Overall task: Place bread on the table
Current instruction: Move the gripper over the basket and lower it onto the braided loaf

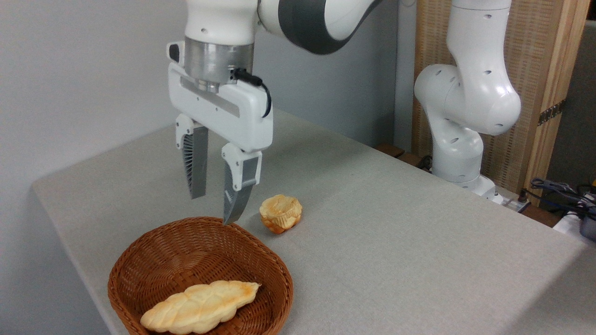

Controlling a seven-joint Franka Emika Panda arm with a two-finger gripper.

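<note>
The bread [200, 307], a long braided pale golden loaf with toasted patches, lies inside the brown wicker basket [274, 279] at the near left of the grey-beige table [396, 242]. My gripper [214, 209] hangs open above the basket's far rim, nothing between its fingers. Its right fingertip is close over the rim; the loaf lies well below and nearer the camera.
A small round muffin-like bun [281, 213] rests on the table just right of the gripper, beyond the basket. The arm's white base [458, 153] stands at the table's far right edge. Cables [563, 195] lie off the table at right.
</note>
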